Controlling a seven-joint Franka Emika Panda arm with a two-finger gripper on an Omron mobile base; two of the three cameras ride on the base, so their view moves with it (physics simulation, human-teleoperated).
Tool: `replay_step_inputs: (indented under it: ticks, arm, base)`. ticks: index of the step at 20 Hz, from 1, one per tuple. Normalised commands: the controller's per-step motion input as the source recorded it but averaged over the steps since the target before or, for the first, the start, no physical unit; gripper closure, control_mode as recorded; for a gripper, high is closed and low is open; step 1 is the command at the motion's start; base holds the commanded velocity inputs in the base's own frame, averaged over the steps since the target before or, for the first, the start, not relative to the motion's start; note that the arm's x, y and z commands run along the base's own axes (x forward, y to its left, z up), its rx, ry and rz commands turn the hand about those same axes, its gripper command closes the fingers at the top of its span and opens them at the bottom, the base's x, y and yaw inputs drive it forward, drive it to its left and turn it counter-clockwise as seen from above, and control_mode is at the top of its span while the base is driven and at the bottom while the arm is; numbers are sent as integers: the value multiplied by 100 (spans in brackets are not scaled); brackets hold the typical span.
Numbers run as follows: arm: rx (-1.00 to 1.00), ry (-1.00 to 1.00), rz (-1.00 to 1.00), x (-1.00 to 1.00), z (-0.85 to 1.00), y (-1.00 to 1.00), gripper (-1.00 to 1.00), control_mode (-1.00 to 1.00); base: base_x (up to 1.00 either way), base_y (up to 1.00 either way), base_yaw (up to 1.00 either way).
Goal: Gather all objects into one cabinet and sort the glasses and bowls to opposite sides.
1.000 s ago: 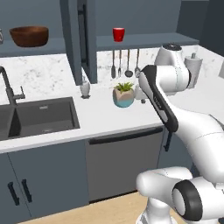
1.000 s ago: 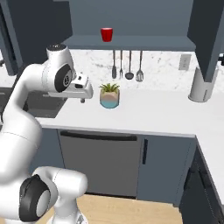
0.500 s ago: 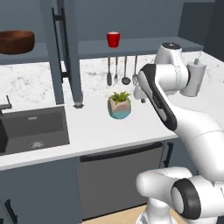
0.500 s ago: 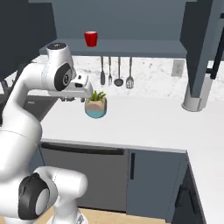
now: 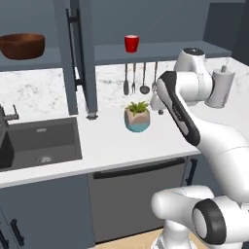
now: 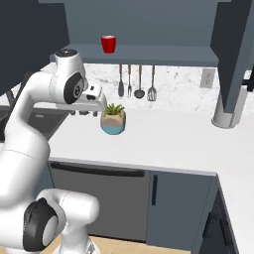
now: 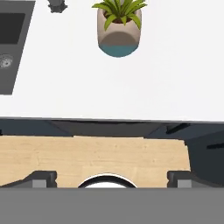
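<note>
- We see the wooden bowl (image 5: 22,45) on the shelf far left of the potted plant (image 5: 137,116).
- Red cup (image 5: 131,43) stands on the shelf above the plant.
- Our gripper (image 5: 158,103), fingers spread and empty, hangs in front of the plant over the floor.

Bright red cup (image 5: 131,43) on open shelf above hanging utensils (image 5: 135,78); wide dark brown wooden bowl (image 5: 22,45) on shelf far left. Teal-and-tan potted plant (image 5: 137,116) on white counter (image 5: 112,141), right of sink (image 5: 41,142).
</note>
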Motion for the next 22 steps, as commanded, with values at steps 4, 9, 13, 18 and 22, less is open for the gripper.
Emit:
replay_step_inputs:
  ticks: [4, 9, 13, 18, 22]
  arm:
    - [0, 0, 0, 0, 0, 0, -100, 100]
    - [0, 0, 0, 0, 0, 0, -100, 100]
    - [0, 0, 0, 0, 0, 0, -100, 100]
    - [0, 0, 0, 4, 4, 0, -100, -100]
    - [0, 0, 0, -3, 43, -2, -100, -100]
  base:
    - [37, 25, 11]
    - [36, 0, 4]
    - [12, 0, 1]
    - [0, 0, 0]
    - [0, 0, 0]
